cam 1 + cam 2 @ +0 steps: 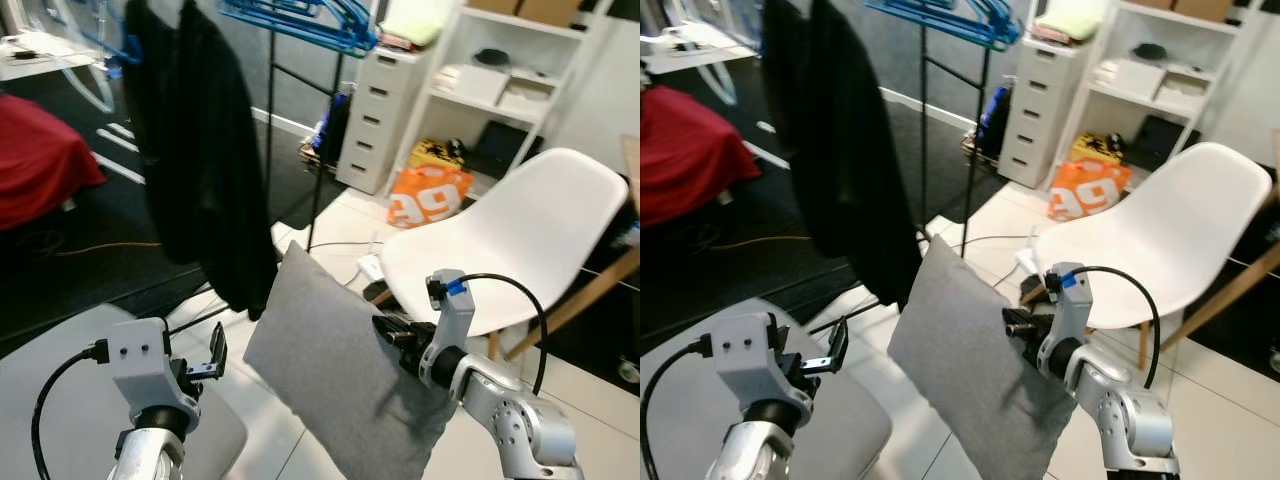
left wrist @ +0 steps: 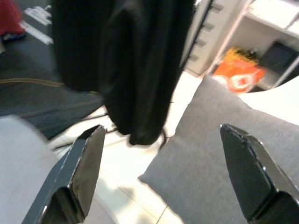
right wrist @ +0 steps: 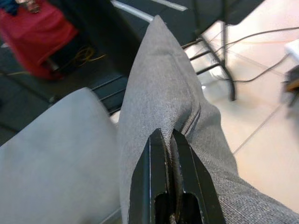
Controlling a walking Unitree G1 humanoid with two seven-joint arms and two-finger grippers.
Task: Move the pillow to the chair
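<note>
The right gripper (image 1: 392, 333) is pinched tight on an edge fold of the flat grey fabric pillow (image 1: 340, 370), lifting it mid-frame, low, beside the white moulded plastic chair (image 1: 520, 235) at right, probably for carrying. The left gripper (image 1: 215, 355) hangs wide open, empty.

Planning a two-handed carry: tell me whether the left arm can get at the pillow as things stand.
Probably yes. The left tool is open and points at the pillow, with only bare floor between them. The right tool already pinches the pillow's far edge, so the near side is free.
</note>
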